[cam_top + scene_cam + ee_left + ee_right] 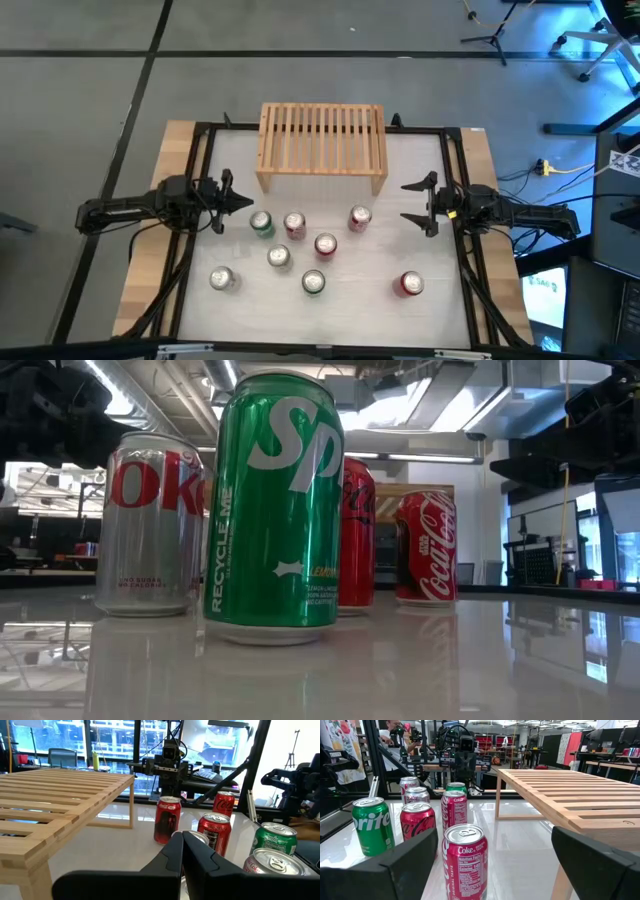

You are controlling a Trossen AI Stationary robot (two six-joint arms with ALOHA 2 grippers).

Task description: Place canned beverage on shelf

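Observation:
The light wooden shelf stands on its side legs at the table's far middle. Several canned beverages stand upright on the white table in front of it: two green ones, red ones and silver ones. My left gripper is shut and empty at the left, just beside a green can; its closed fingers show in the left wrist view. My right gripper is wide open and empty at the right, facing the red can nearest the shelf.
A black frame runs round the table's white surface. A green can and a silver can stand toward the near edge; in the low view the green can fills the front. Bare table lies between the shelf and the cans.

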